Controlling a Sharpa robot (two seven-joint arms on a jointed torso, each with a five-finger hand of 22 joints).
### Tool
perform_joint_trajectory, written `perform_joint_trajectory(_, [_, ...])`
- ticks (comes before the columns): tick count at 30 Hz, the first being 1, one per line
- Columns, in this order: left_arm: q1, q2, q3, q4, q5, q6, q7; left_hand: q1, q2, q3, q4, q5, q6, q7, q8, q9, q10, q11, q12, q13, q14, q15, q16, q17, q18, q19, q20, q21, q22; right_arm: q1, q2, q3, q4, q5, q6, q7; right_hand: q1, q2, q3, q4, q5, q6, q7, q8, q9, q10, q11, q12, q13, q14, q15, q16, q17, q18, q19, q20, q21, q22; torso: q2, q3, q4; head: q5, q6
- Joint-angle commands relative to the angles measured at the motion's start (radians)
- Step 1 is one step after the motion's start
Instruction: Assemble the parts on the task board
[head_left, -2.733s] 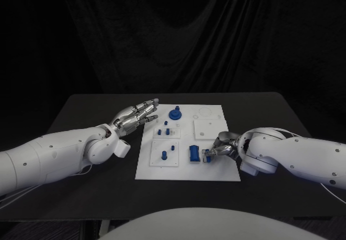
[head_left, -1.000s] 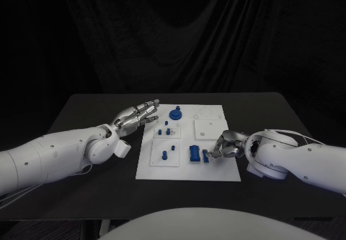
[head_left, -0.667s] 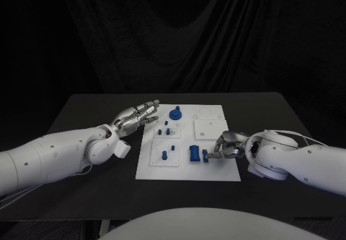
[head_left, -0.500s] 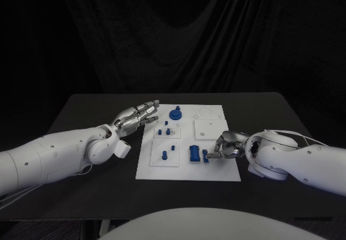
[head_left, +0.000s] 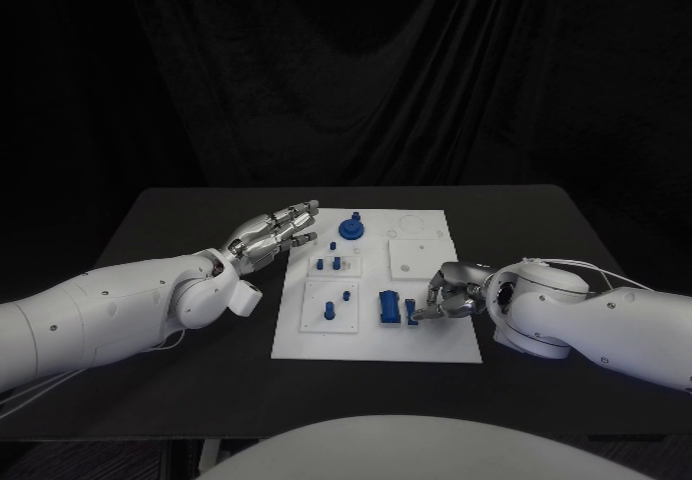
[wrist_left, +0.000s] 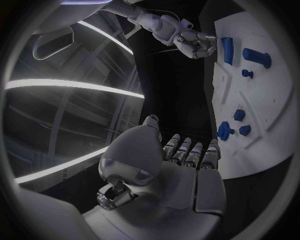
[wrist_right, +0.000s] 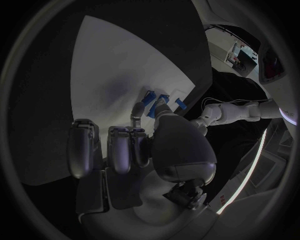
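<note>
The task board (head_left: 375, 345) is a white plate that lies in the middle of the black tabletop (head_left: 173, 215), and several blue parts are on it. At the far end of the board stands a round blue part with a knob (head_left: 351, 228). A little nearer there is a group of small blue pegs (head_left: 335, 263) on a raised white panel. Nearer again, on another white panel, stands an upright blue peg (head_left: 327, 309) with a smaller one beside it. To the right of this panel stands a bigger blue block (head_left: 389, 306), and just beside the block, on its right side, there is a small blue piece (head_left: 413, 309). The right hand (head_left: 450, 293) is over the right edge of the board, with its fingers curled in, and the fingertips (head_left: 420, 313) are at this small blue piece. In the right wrist view the fingertip touches the blue piece, but I cannot tell if the hand really pinches it or only presses on it. The left hand (head_left: 271, 234) is just beside the left edge of the board, near the far end, with the fingers straight and a little apart, and it holds nothing. It does not touch any part.
</note>
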Motion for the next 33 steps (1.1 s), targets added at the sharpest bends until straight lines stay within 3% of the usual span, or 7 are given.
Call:
perform_joint_trajectory(1, [-0.002,0.002,0.001,0.0,-0.006,0.014,0.013,0.011,0.001,0.001,-0.003,0.006,-0.001,0.006,0.004,0.0,-0.005,0.002,-0.003,-0.001,0.002,0.007,0.001,0.0,0.0,-0.004,0.001,0.004,-0.001,-0.004,0.001,0.0,-0.001,-0.027,0.023,-0.031,0.011,0.0,-0.009,0.001,-0.003,-0.004,0.0,0.008,0.002,0.108,-0.008,0.003,0.263,0.094,-0.009,-0.001,0.201,0.015,0.026,-0.005,0.001,0.212,0.0,0.0,0.0,0.0,0.0])
perform_joint_trajectory(22, [-0.003,-0.002,0.001,0.001,-0.006,0.014,0.014,0.011,0.001,0.001,-0.004,0.008,-0.003,0.006,0.003,0.0,-0.005,0.002,-0.004,-0.001,0.002,0.007,0.001,0.0,-0.001,-0.004,0.001,0.004,-0.001,-0.021,0.004,0.001,0.001,-0.048,0.005,-0.024,0.001,-0.015,-0.029,0.016,-0.007,-0.005,-0.002,0.018,0.01,0.108,-0.011,0.003,0.263,0.094,-0.011,-0.001,0.202,0.018,0.02,-0.007,-0.011,0.208,0.0,0.0001,-0.0004,0.005,0.0])
perform_joint_trajectory(33, [-0.004,-0.001,0.001,-0.001,-0.006,0.016,0.012,0.011,0.001,0.002,-0.005,0.009,-0.003,0.006,0.003,0.0,-0.005,0.002,-0.003,-0.001,0.002,0.007,0.001,0.0,-0.001,-0.003,0.001,0.005,-0.001,-0.021,0.008,0.001,-0.006,-0.048,0.005,-0.03,0.003,0.0,-0.026,0.022,-0.006,-0.005,-0.004,0.021,0.013,0.108,-0.011,0.003,0.263,0.094,-0.011,-0.001,0.202,0.018,0.02,-0.008,-0.012,0.208,0.001,0.0001,-0.0004,0.004,0.0])
